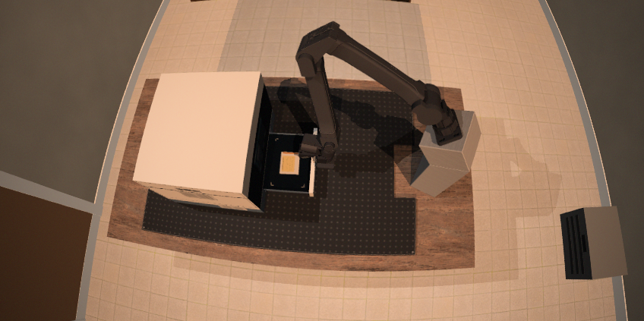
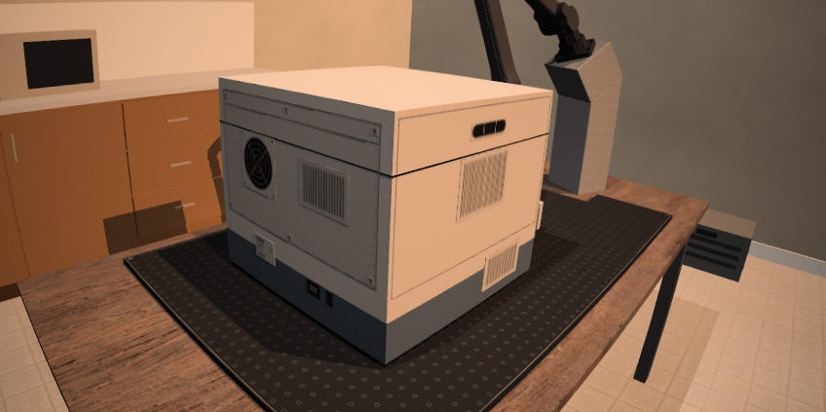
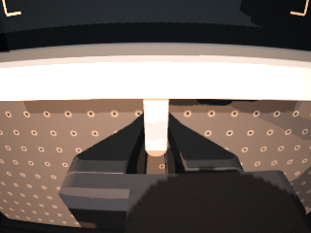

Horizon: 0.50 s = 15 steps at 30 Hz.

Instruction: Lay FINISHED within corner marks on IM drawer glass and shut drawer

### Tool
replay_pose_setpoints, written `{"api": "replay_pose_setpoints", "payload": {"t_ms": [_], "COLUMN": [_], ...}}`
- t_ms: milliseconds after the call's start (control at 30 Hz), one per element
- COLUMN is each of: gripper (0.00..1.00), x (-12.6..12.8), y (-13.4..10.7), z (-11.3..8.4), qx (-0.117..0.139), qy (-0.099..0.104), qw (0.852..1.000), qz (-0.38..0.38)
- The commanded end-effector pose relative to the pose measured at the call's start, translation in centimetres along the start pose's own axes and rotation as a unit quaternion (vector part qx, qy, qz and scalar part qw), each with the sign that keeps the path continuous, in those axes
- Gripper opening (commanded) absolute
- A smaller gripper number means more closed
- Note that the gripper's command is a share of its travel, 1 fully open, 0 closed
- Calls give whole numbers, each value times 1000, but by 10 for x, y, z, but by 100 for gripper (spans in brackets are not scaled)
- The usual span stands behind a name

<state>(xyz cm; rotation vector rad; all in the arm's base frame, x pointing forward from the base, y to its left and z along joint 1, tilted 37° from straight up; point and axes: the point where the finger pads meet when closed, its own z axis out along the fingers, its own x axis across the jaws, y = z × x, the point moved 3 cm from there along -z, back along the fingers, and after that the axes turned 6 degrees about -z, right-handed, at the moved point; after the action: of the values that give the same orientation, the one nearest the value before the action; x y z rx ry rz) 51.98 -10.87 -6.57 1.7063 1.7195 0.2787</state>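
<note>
Wrist view: you see the claw (image 3: 155, 146) clamped on a pale upright tab (image 3: 155, 126) that sticks out from the bright front panel (image 3: 155, 81) of the drawer.
Claw fingers: your two dark fingers press the tab from either side, just above the dotted black mat (image 3: 46, 136).
Drawer: you have it pulled out of IM (image 1: 198, 130); its dark glass (image 1: 279, 182) lies open to the top view, with the white front panel (image 1: 311, 177) at the outer end.
Corner marks: you can pick out two thin pale L-marks (image 3: 10, 10) on the glass beyond the panel.
FINISHED (image 1: 289, 162): your orange-tan cassette lies flat on the glass, inside the marked rectangle, near the claw (image 1: 307, 148).
IM: you see it upright on the mat (image 1: 352, 227), its vented sides facing the exterior camera.
Arm: your arm (image 1: 361, 62) bends from the grey pedestal (image 1: 452, 155) down to the drawer front.
Table (image 1: 443, 236): wooden, carrying the mat, IM and the pedestal.
</note>
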Motion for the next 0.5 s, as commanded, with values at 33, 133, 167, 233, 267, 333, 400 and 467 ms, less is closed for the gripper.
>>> {"api": "replay_pose_setpoints", "payload": {"t_ms": [33, 133, 167, 233, 267, 333, 400, 467], "gripper": [6, 6, 6, 6, 6, 6, 6, 6], "x": [-1, 1, 1, 3, 4, 4, 3, 4], "y": [20, 25, 27, 29, 30, 30, 31, 32], "z": [3, 2, 1, 1, 2, 2, 3, 4], "qx": [-20, -18, -20, -16, -18, -18, -15, -13], "qy": [1, 3, 3, 5, 5, 5, 5, 5], "qw": [1000, 1000, 1000, 1000, 1000, 1000, 1000, 1000], "qz": [-5, -7, -7, -9, -8, -8, -8, -7]}}
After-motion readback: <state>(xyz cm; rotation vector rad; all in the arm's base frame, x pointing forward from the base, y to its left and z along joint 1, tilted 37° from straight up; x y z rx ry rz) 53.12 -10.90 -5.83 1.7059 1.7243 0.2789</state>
